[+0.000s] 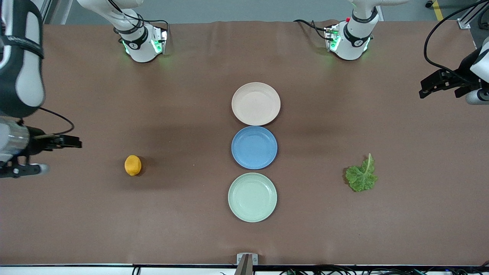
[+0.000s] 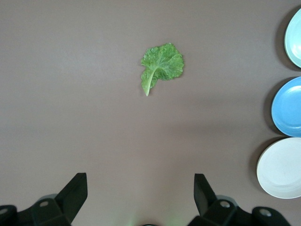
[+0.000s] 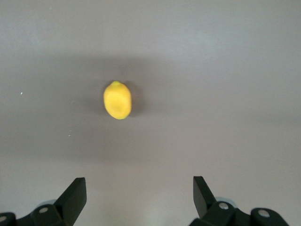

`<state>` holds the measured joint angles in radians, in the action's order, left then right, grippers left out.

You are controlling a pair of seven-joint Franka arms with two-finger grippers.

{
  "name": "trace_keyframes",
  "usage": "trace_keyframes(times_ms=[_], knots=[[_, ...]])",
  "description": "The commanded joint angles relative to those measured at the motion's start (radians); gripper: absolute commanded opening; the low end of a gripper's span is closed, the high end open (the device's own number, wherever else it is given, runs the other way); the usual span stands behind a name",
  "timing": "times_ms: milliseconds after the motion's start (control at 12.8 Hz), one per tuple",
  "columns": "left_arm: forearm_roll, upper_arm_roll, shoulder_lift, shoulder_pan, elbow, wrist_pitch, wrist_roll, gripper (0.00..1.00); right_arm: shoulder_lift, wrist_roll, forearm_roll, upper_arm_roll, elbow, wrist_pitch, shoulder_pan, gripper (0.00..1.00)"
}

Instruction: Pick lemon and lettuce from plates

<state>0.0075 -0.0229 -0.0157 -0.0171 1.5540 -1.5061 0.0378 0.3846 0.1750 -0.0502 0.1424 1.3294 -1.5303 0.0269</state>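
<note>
The front view takes in the whole brown bench (image 1: pixel 191 95): three round shallow plates in a row down its middle, with the beige-pink plate (image 1: pixel 256 103) farthest from the camera, the blue plate (image 1: pixel 254 147) between, and the mint green plate (image 1: pixel 252 197) nearest. All three are bare. The lemon (image 1: pixel 133 165) lies on the bench toward the right arm's end, well apart from the plates; the lettuce (image 1: pixel 361 176) lies on the bench toward the left arm's end, likewise well apart from them.

Only the wrist views show each hand's fingers spread. The left hand (image 2: pixel 140 190) is released and holds nothing, its two dark fingers wide apart over bare bench, with the lettuce and the edges of all three plates in its picture. The right hand (image 3: pixel 139 194) is also released and holds nothing, its fingers wide apart over bare bench near the lemon (no plate shows in that view). In the front view both hands sit at the bench's ends, the left hand (image 1: pixel 433 86) and the right hand (image 1: pixel 65 142) each seen side-on.

The lemon is a small smooth oval, yellow-orange, with a pointed end. The lettuce is a single crinkled bright green leaf with a pale stem rib. The plates look matte; the bench cover is a plain dull brown sheet.
</note>
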Motion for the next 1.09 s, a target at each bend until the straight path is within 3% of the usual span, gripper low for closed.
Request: trace_keyframes(times_ms=[0,625,1016], knots=[[-0.020,0.008,-0.015,-0.009,0.011,-0.019,0.004,1.00,-0.023,-0.022,0.000,-0.012,-0.014,0.010,-0.033,1.00],[-0.030,0.000,-0.006,0.003,0.000,-0.040,-0.012,1.00,-0.076,-0.167,0.004,-0.021,-0.047,0.099,-0.004,1.00],[-0.032,0.001,-0.007,0.002,-0.015,-0.042,-0.013,1.00,-0.168,-0.150,-0.002,-0.020,0.074,0.061,-0.007,1.00]])
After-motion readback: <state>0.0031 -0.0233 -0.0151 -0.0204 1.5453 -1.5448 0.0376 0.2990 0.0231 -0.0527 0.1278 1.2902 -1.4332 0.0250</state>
